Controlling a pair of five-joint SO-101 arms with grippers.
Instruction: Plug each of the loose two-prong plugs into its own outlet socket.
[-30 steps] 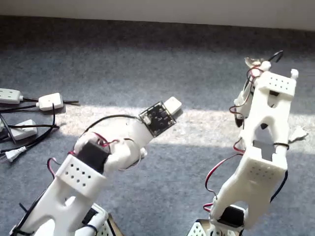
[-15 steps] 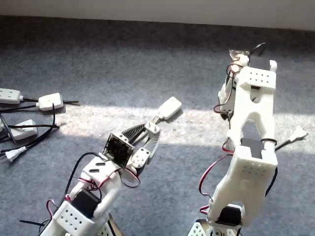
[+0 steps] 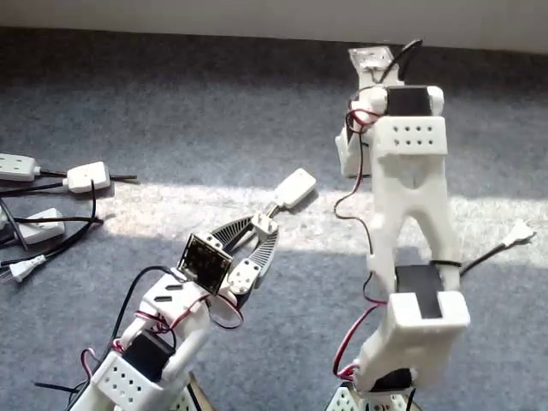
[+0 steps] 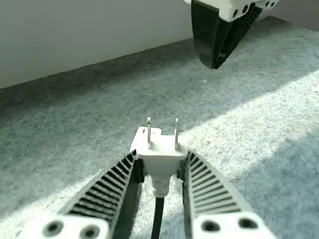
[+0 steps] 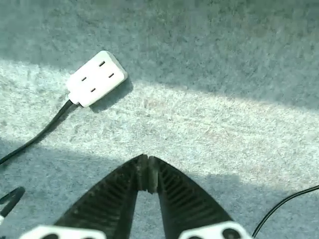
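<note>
Pinching a white two-prong plug (image 4: 162, 148) by its body, the left gripper (image 4: 160, 160) sat low over the grey carpet (image 3: 214, 103). The prongs pointed toward a white outlet socket (image 3: 296, 187) lying just beyond.

Right gripper (image 5: 148, 175): fingers pressed together with nothing between them, hanging above the carpet near that socket.

Second loose plug (image 3: 519, 233): lay at the high view's right edge.

Further sockets (image 3: 88, 177) with cords: grouped at the left edge, well apart.

Carrying, on grey carpet (image 3: 214, 111), a white outlet socket (image 3: 297, 187) in the sunlit band at centre; at far left, bearing white socket blocks (image 3: 88, 177), black cords (image 3: 92, 199) and a loose two-prong plug (image 3: 26, 271); at far right, holding another plug (image 3: 519, 233).
</note>
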